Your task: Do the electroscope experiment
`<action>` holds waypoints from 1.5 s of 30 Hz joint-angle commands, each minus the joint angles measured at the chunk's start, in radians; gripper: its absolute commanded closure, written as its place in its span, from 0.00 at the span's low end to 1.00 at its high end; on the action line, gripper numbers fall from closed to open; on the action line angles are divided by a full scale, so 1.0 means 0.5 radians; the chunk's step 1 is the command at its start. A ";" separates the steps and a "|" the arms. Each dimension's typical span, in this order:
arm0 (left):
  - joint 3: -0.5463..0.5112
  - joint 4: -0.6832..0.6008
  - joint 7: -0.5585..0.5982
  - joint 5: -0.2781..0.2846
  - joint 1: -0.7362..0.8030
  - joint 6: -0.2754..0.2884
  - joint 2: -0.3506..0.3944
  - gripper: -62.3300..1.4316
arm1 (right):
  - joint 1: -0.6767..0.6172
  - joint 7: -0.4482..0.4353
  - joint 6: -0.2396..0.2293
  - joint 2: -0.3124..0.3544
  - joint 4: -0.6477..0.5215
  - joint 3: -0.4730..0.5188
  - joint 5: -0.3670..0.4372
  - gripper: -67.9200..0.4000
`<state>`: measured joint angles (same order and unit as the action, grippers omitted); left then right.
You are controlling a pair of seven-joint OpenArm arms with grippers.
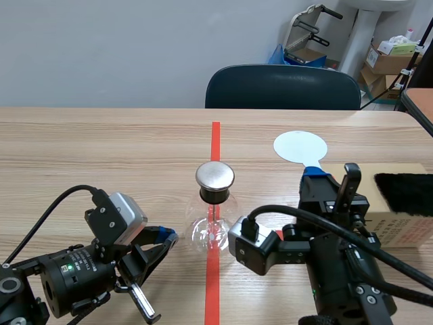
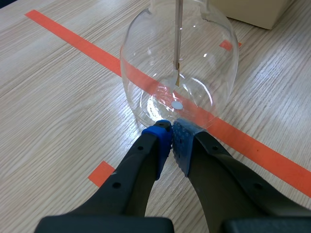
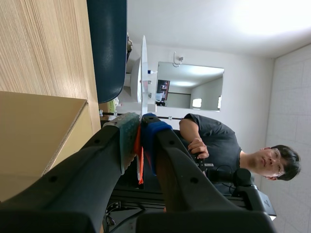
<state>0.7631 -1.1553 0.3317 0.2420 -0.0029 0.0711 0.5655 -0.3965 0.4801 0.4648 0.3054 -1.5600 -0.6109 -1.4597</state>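
Scene view gives us the glass flask [image 1: 211, 231] standing upright on the red tape line at the middle of the table, with its metal cap [image 1: 215, 176] on top and a thin rod [image 2: 179, 43] hanging straight down inside the bulb. Our left gripper [image 1: 166, 236] lies low beside the flask on its left, fingers pressed together on nothing, their blue tips at the foot of the glass; whether they touch it we cannot tell. Our right gripper [image 1: 315, 173] is clamped on the handle of a white round disc [image 1: 300, 145], which the right wrist view shows edge-on, rising from between the fingers. The disc sits to the right of the cap and farther from us, well apart from it. We judge the coming move belongs to the right arm: the disc must travel left and back toward us to meet the upward-facing cap, keeping off the glass. A cardboard box [image 1: 406, 230] with a black furry cloth [image 1: 406, 193] on it sits beside that arm
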 commanded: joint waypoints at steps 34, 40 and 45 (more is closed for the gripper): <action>-0.016 -0.014 0.031 0.000 -0.006 -0.003 -0.005 0.89 | 0.027 0.008 0.057 0.011 -0.042 0.004 -0.002 0.98; -0.016 -0.014 0.030 0.000 -0.006 -0.003 -0.005 0.89 | 0.022 -0.001 0.087 0.024 -0.042 0.004 -0.002 0.98; -0.016 -0.013 0.029 0.000 -0.006 -0.003 -0.005 0.89 | 0.017 -0.082 0.088 0.049 -0.042 0.004 -0.002 0.98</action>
<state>0.7631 -1.1553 0.3313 0.2417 -0.0029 0.0711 0.5655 -0.3969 0.4358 0.5003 0.3183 -1.5600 -0.6109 -1.4597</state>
